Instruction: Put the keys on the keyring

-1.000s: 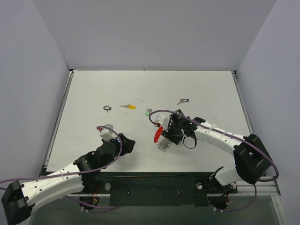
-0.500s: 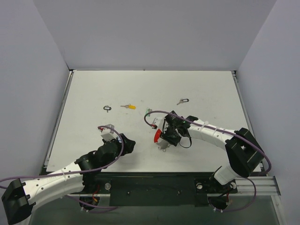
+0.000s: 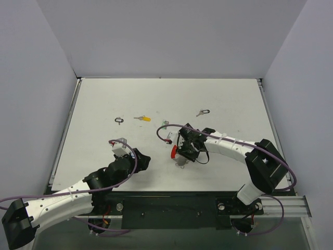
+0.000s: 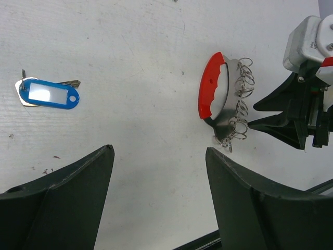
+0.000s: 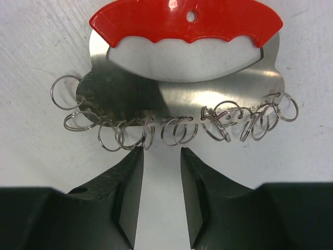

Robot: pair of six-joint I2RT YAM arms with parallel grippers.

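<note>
The keyring, a curved red plastic band (image 5: 187, 23) on a silver plate with a row of several small rings (image 5: 179, 130), lies flat on the white table (image 3: 104, 99). It also shows in the left wrist view (image 4: 212, 94) and the top view (image 3: 174, 152). My right gripper (image 5: 161, 151) is narrowly open and empty, its fingertips at the edge of the ring row. My left gripper (image 4: 159, 148) is wide open and empty, left of the keyring. A blue-tagged key (image 4: 49, 94) lies further left. Yellow (image 3: 143, 119), green (image 3: 165, 124) and black-tagged keys (image 3: 119, 120) lie farther back.
Another dark-tagged key (image 3: 203, 112) lies behind the right arm. Grey walls close in the table on the left, back and right. The arms' base rail (image 3: 171, 205) runs along the near edge.
My right gripper has moved left onto the keyring, covering more of the red band in the top view. The left arm has stayed in place.
</note>
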